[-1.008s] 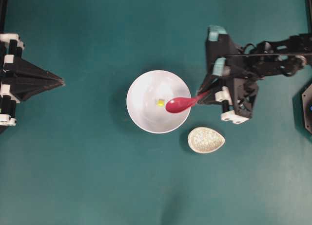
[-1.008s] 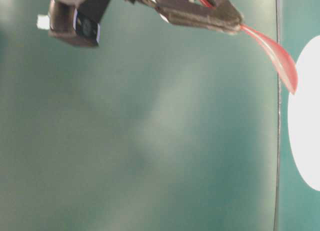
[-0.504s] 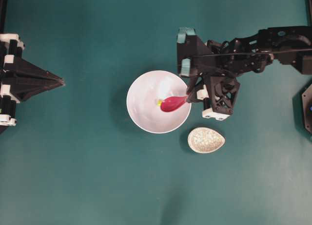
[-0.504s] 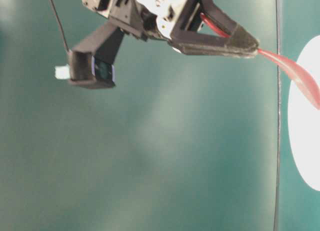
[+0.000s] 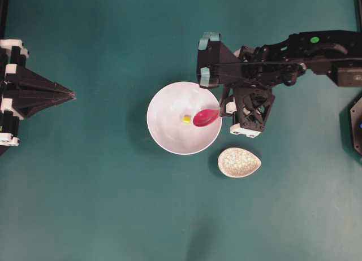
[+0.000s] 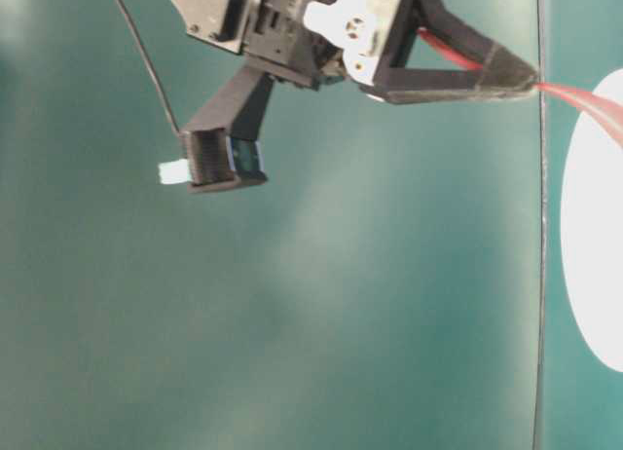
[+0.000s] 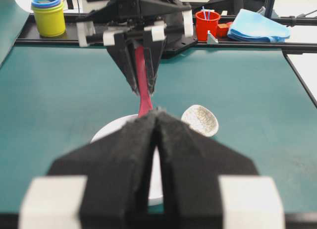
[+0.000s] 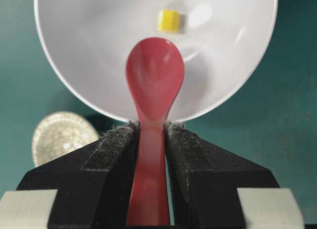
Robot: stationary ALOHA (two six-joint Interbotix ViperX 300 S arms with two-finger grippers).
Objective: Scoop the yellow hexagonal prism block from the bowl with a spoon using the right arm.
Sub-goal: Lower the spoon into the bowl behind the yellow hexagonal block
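A: Right wrist view first: where does the yellow hexagonal prism block (image 8: 169, 20) sit?

B: In the upper middle of the frame, lying on the inner floor of the bowl (image 8: 74, 50), alone in it apart from the spoon's scoop. The spoon (image 8: 154, 78) reaches in from below, its scoop just short of the block and not touching it; the scoop is empty.

A: And the gripper holding it?

B: The right gripper (image 8: 151, 140) is clenched on the spoon's handle, one black pad on each side of the red shaft, near the bottom of the frame.

A: What do you count from overhead?

B: One bowl (image 5: 164, 134) at the centre, one yellow hexagonal prism block (image 5: 186, 119) inside it, one spoon (image 5: 205, 117) with its scoop over the right half of the bowl. One speckled egg-shaped dish (image 5: 238, 162) lies below and to the right of the bowl, apart from it, with nothing visible in it.

A: The other arm?

B: The left gripper (image 5: 71, 94) sits at the left edge of the frame, well apart from the bowl, its two pointed fingers pressed together with nothing between them. The left wrist view shows the same.

A: Anything behind the table?

B: In the left wrist view, a yellow cup (image 7: 48, 15) with a blue rim at upper left, a red cup (image 7: 206, 24) and a folded blue cloth (image 7: 257, 26) at upper right.
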